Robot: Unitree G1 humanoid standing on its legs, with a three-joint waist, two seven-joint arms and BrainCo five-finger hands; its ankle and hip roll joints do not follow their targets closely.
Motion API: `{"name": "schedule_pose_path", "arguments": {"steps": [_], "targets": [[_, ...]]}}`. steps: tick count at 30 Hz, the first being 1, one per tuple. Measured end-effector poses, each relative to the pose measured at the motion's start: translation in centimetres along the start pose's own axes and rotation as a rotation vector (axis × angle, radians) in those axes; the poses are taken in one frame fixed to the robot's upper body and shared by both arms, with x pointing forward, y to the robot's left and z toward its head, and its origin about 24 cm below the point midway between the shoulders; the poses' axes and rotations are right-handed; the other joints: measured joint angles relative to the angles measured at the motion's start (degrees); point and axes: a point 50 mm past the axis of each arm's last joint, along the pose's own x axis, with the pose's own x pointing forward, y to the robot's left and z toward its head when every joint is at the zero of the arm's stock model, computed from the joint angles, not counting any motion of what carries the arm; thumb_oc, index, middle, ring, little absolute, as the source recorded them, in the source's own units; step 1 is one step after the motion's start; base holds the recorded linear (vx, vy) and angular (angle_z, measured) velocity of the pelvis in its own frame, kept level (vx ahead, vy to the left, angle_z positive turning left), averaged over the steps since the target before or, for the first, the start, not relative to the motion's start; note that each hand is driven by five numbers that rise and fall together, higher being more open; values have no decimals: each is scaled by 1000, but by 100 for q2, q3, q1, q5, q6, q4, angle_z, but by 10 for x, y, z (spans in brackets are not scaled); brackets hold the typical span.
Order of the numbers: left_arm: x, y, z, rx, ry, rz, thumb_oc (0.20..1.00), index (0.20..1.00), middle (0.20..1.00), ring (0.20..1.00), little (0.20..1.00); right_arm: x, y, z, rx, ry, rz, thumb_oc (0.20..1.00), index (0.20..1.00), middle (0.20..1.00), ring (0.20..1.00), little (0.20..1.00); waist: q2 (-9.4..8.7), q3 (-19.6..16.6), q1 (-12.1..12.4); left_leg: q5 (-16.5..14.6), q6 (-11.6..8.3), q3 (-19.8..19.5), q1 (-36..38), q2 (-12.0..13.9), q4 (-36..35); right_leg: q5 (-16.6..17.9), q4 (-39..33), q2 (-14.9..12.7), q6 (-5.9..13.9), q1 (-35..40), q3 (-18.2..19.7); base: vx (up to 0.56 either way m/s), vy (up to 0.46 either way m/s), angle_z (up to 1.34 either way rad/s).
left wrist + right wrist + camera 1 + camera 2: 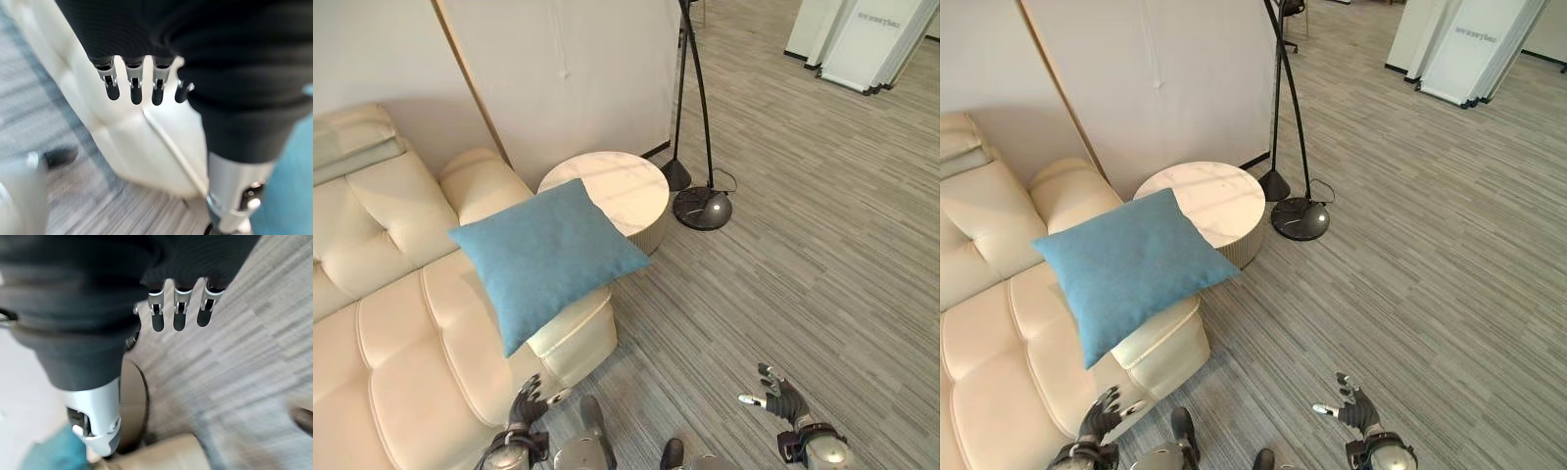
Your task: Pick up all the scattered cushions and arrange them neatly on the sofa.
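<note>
— Blue fabric is seen where, exactly?

— One blue cushion (546, 257) is seen tilted over the outer end of the cream leather sofa (391, 362), one corner hanging past the seat edge, another reaching toward the round marble-topped desk (612, 186). Whether it is fully settled on the seat cannot be told.

— How are the hands placed relative to it?

— The left hand (525, 399) is held low, just beside the sofa's front corner, with the cushion up and ahead of it. Its fingers (134, 90) are spread and relaxed, and nothing is held. The right hand (781, 397) is held over the striped carpet floor (822, 245), well apart from the cushion, fingers (178, 318) likewise splayed and empty.

— Which hand is favoured for straightening?

— The left is judged nearer. The cushion's diagonal is seen running from sofa back toward the floor, so a push away from the edge would probably be needed.

— Anything else nearby?

— A black floor lamp (702, 208) is stood beside the desk.
</note>
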Motion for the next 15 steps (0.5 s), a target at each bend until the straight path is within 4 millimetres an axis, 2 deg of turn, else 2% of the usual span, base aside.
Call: {"name": "schedule_pose_path", "arguments": {"steps": [1, 2, 3, 4, 5, 6, 7, 8, 9, 10, 12, 13, 14, 15], "targets": [[0, -1, 3, -1, -17, -4, 1000, 1000, 1000, 1000, 1000, -1, -4, 4, -22, -15, 3, 1000, 1000, 1000, 1000, 1000, 136, -60, 17, -90, 88, -41, 232, -100, -36, -69, 745, -110, 106, -315, 21, 76, 112, 45], [0, -2, 5, 3, -30, -9, 1000, 1000, 1000, 1000, 1000, -1, -7, 9, -48, -33, 12, 1000, 1000, 1000, 1000, 1000, 388, -168, 26, -84, 187, -180, 321, -18, -353, -169, 1408, -111, 207, -704, 98, 71, 94, 56], [5, 4, 18, 19, -67, 3, 1000, 1000, 1000, 1000, 1000, 2, 1, 11, -27, -38, 30, 1000, 1000, 1000, 1000, 1000, 212, -172, 28, 61, 362, -202, 333, -226, -460, -470, 1968, -389, 368, -1005, 466, 168, 158, 52], [7, 9, 27, 32, -97, 11, 1000, 1000, 1000, 1000, 1000, 4, 6, 13, -17, -48, 43, 1000, 1000, 1000, 1000, 1000, 11, -156, 86, 158, 501, -229, 377, -408, -547, -488, 2142, -584, 497, -1163, 815, 185, 134, 44], [7, 13, 27, 44, -95, 19, 1000, 1000, 1000, 1000, 1000, 6, 10, 16, -9, -58, 51, 1000, 1000, 1000, 1000, 1000, -56, -135, 152, 113, 606, -353, 387, -539, -600, -475, 2168, -686, 538, -1254, 1074, 139, 77, 43], [8, 16, 27, 50, -90, 27, 1000, 1000, 1000, 1000, 1000, 7, 13, 17, 1, -63, 54, 1000, 1000, 1000, 1000, 1000, -105, -103, 78, 157, 678, -594, 418, -614, -646, -517, 2109, -596, 482, -1259, 1578, 131, 6, 70], [9, 15, 30, 51, -99, 22, 1000, 1000, 1000, 1000, 1000, 7, 15, 17, 6, -62, 57, 1000, 1000, 1000, 1000, 1000, -93, -94, 62, 348, 552, -725, 474, -614, -777, -509, 1903, -485, 485, -1239, 1900, 205, -36, 89], [9, 14, 32, 50, -105, 20, 1000, 1000, 1000, 1000, 1000, 7, 16, 15, 9, -57, 61, 1000, 1000, 1000, 1000, 1000, -97, -98, 69, 385, 534, -730, 485, -604, -839, -472, 1742, -496, 539, -1228, 1893, 207, -37, 55], [8, 15, 32, 51, -111, 21, 1000, 1000, 1000, 1000, 1000, 9, 17, 19, 5, -70, 65, 1000, 1000, 1000, 1000, 1000, -93, -76, 239, 335, 453, -843, 535, -638, -890, -312, 1170, -605, 506, -1347, 1850, 204, -42, 35], [6, 16, 28, 51, -102, 23, 1000, 1000, 1000, 1000, 1000, 9, 17, 20, -2, -71, 64, 1000, 1000, 1000, 1000, 1000, -53, -52, 217, 335, 452, -902, 542, -647, -909, -152, 759, -634, 585, -1247, 1843, 197, -36, 38], [6, 16, 26, 50, -97, 24, 1000, 1000, 1000, 1000, 1000, 12, 16, 25, -8, -87, 64, 1000, 1000, 1000, 1000, 1000, -6, 35, 221, 311, 430, -1169, 600, -705, -944, 258, 109, -662, 678, -1232, 1895, 246, -61, 57], [7, 12, 29, 44, -101, 16, 1000, 1000, 1000, 1000, 1000, 15, 13, 31, -13, -103, 55, 1000, 1000, 1000, 1000, 1000, 69, 121, 168, 354, 452, -1357, 613, -710, -969, 651, -622, -590, 709, -1213, 2020, 244, -108, 85], [8, 10, 31, 52, -111, 7, 1000, 1000, 1000, 1000, 1000, 16, 12, 34, -14, -112, 47, 1000, 1000, 1000, 1000, 1000, 37, 238, 110, 370, 442, -1515, 770, -805, -1027, 978, -937, -653, 728, -1231, 2014, 265, -125, 90], [7, 10, 30, 52, -109, 7, 1000, 1000, 1000, 1000, 1000, 17, 12, 35, -15, -117, 46, 1000, 1000, 1000, 1000, 1000, -30, 250, 102, 346, 445, -1583, 836, -842, -1041, 1148, -1065, -670, 774, -1234, 2010, 265, -124, 69]]}}
